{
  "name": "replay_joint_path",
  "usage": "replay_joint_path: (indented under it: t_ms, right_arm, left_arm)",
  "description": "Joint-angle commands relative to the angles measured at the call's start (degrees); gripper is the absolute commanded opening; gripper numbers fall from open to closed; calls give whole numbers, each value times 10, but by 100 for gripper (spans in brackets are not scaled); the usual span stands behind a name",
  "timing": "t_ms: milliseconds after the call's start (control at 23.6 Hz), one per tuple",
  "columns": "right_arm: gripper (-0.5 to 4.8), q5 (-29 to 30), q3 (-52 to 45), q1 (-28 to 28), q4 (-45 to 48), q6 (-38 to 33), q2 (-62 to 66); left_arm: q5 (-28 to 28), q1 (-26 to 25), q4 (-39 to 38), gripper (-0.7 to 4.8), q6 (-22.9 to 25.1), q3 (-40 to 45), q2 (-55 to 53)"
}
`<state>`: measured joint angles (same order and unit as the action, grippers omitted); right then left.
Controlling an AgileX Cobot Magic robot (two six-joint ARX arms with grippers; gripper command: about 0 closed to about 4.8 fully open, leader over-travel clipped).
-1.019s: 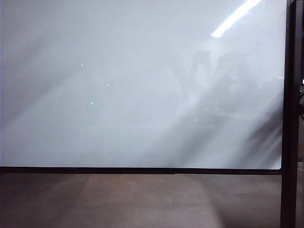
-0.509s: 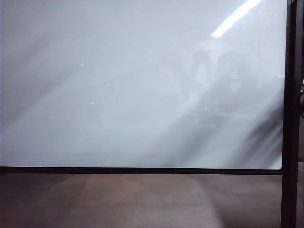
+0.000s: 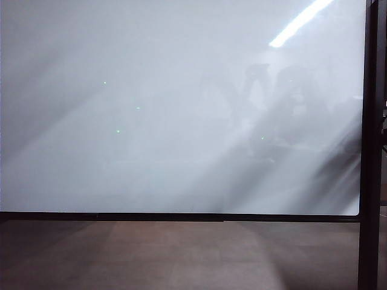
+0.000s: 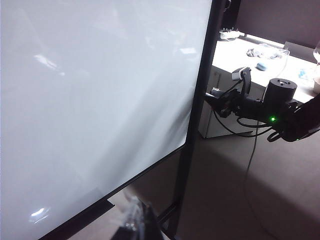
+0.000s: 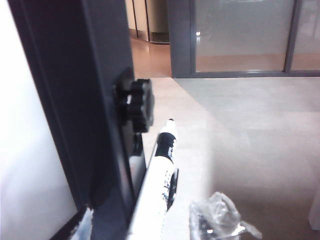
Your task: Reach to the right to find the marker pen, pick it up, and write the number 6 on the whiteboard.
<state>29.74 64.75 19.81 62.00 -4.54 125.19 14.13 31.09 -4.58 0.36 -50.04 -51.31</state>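
Pickup step: right gripper [image 5: 172, 227] spread wide around the marker pen [image 5: 161, 172]; close next. Left gripper [image 4: 137, 225]: state indeterminable. Whiteboard [image 3: 181, 121] unmarked.

One whiteboard [image 3: 181, 121] is in sight, with one black frame [image 3: 367, 151] around it. One bright light strip [image 3: 300, 22] reflects in its surface, and four faint green dots [image 3: 104, 83] can be counted on it. Two plastic-wrapped fingers [image 5: 220, 222] show on the right gripper [image 5: 150, 227], spread apart, and one marker pen [image 5: 162, 170] lies between them. Just beyond the fingers, one black knob [image 5: 136, 105] sits on the frame post. The left wrist view shows one robot arm [image 4: 270, 112] with one green lamp lit on it, and beyond it one white bench [image 4: 250, 65] carrying several small things too blurred to count.
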Motion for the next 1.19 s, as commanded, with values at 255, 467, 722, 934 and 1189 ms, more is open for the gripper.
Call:
replay_joint_path:
  t_ms: [255, 467, 722, 934, 1189]
  right_arm:
    - [198, -3, 2, 0, -6, 1, -4]
    - [198, -5, 3, 0, -5, 1, -4]
    - [198, -5, 3, 0, -2, 1, -4]
    - [198, -5, 4, 0, 2, 1, -4]
    - [198, -5, 4, 0, 8, 1, -4]
  left_arm:
    - [0, 0, 4, -6, -2, -4, 1]
    - [0, 0, 4, -6, -1, -4, 1]
    - [0, 0, 4, -6, -1, -4, 1]
    - [0, 0, 4, -6, -2, -4, 1]
    - [0, 0, 3, -6, -2, -4, 1]
